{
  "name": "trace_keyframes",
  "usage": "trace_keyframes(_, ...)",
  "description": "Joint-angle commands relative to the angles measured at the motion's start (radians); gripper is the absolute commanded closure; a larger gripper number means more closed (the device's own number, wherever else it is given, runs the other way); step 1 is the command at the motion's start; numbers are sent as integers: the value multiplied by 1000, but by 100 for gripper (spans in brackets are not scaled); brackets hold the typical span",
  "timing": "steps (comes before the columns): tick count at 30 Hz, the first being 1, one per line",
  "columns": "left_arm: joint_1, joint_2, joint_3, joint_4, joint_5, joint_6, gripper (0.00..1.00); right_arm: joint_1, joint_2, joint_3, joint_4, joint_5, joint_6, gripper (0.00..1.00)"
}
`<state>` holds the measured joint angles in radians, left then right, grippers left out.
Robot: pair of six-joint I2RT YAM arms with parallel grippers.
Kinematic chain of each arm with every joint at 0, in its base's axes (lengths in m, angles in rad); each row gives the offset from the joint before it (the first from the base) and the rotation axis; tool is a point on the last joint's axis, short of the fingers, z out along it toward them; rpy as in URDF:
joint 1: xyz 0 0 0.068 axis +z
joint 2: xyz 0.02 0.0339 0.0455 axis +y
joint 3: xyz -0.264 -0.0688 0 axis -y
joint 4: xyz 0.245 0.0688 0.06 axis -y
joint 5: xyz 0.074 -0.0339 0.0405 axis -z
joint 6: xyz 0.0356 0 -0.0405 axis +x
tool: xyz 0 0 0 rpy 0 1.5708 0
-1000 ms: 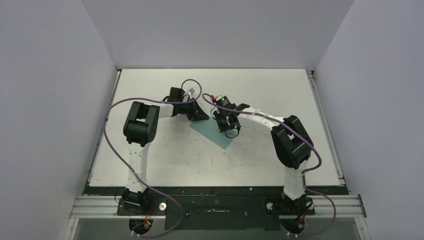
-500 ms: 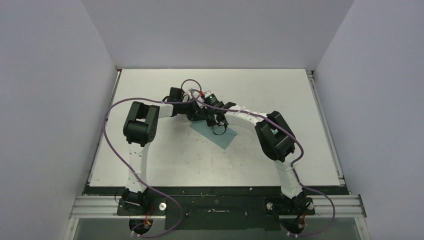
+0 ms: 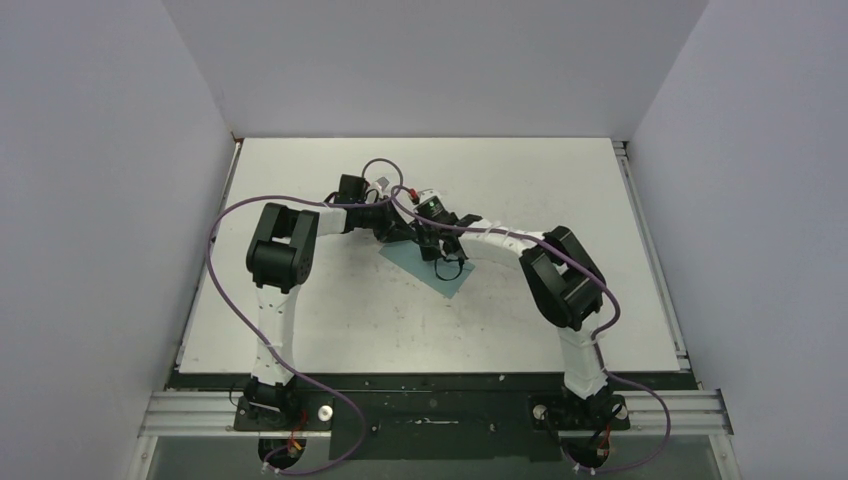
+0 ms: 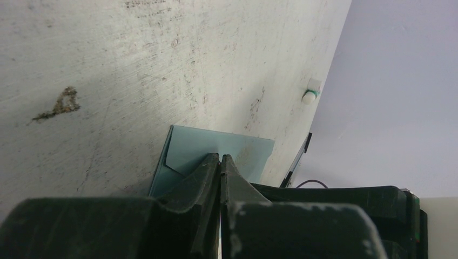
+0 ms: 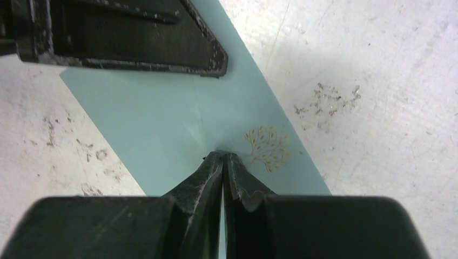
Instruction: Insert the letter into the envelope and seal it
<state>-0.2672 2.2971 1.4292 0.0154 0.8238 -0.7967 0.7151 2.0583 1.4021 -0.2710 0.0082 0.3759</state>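
The teal envelope (image 3: 447, 272) lies flat near the middle of the table, with its flap folded down. My left gripper (image 3: 401, 231) is shut, its tips (image 4: 220, 157) resting on the envelope's (image 4: 189, 148) far-left end. My right gripper (image 3: 437, 246) is also shut. Its tips (image 5: 223, 155) touch the envelope's (image 5: 156, 118) face beside a small gold leaf print (image 5: 268, 147). Neither gripper has anything between its jaws. In the right wrist view the left gripper's black finger (image 5: 135, 38) lies across the envelope's far edge. The letter shows in no view.
A small white-and-green glue tube (image 4: 311, 92) stands near the table's edge, by the lavender wall. The white table (image 3: 330, 320) is scuffed and stained. Both arms' purple cables loop above the envelope.
The right arm swung left along the envelope toward the left gripper, and its jaws closed. The left arm and the envelope stayed put.
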Motion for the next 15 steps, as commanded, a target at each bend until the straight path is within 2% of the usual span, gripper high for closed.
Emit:
trace_keyframes(1,16,63,-30,-113,-120,72,100,5,-47,-57,-113,-49,-49,95)
trace_keyframes(6,17,65,-30,-112,-123,72,100,4,-23,-56,-140,-68,-86,95)
trace_keyframes(11,17,64,-31,-114,-122,75,100,3,17,-4,-200,13,-87,95)
trace_keyframes(15,16,62,-30,-123,-123,84,100,-39,-6,-24,-227,58,-76,95)
